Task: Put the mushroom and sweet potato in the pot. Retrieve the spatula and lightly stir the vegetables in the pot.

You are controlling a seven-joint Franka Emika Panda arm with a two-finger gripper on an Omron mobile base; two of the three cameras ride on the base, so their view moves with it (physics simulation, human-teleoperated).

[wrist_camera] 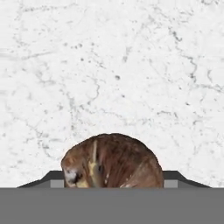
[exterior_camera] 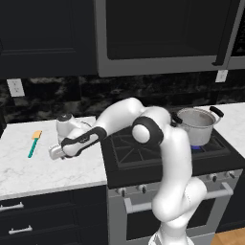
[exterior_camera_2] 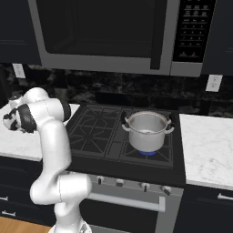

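Here the arm reached out low to its left over the white marble counter [exterior_camera: 43, 167], with the gripper [wrist_camera: 112, 186] down close to the stone. In the hand view the mushroom [wrist_camera: 113, 161], a round, mottled dark-brown lump, sat right between the two dark fingertips [wrist_camera: 52, 178], which showed just beside it on either side. Whether the tips already pressed on it or stood a shade apart could not be told from that close angle, so the state of the jaws was unclear; the mushroom appeared to rest on the counter.

In the left base view the spatula [exterior_camera: 34, 143] lay flat on the same counter, well to the left of the hand, its yellow-orange blade pointing toward the backsplash and its teal handle toward the front edge. The pot [exterior_camera: 196, 125] stood on the stove [exterior_camera: 143, 158] over the front right burner, well apart from the gripper, with its black handles out to the sides. From the right base view the pot [exterior_camera_2: 146, 131] was upright with a blue flame showing beneath it, and the microwave [exterior_camera_2: 113, 36] hung above the stove.
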